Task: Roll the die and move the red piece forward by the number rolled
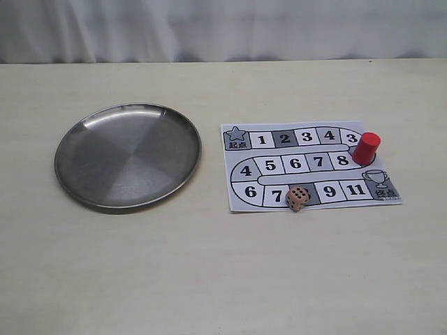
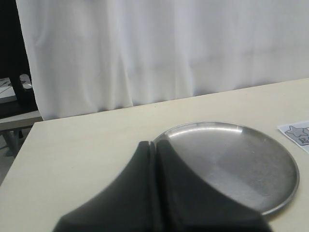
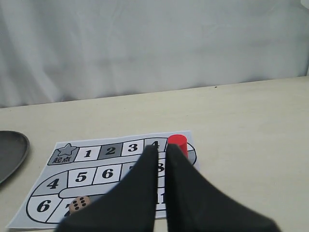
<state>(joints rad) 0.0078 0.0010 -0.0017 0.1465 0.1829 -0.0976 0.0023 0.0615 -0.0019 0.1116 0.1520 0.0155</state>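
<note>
The tan die [image 1: 298, 199] rests on the bottom row of the numbered paper board [image 1: 283, 138], between squares 7 and 9; the face toward the right wrist camera shows six pips [image 3: 79, 204]. The red piece [image 1: 366, 147] stands upright at the board's right end, on the bend beside square 8. Neither gripper shows in the exterior view. In the left wrist view my left gripper [image 2: 153, 143] is shut and empty, short of the plate. My right gripper [image 3: 161, 147] is shut to a thin slit with nothing in it; the red piece [image 3: 177, 143] stands well beyond its tips.
A round steel plate [image 1: 128, 155] lies left of the board, with nothing in it; it also shows in the left wrist view [image 2: 241, 159]. A white curtain [image 1: 223, 28] closes off the table's far edge. Bare tabletop [image 1: 223, 279] stretches in front.
</note>
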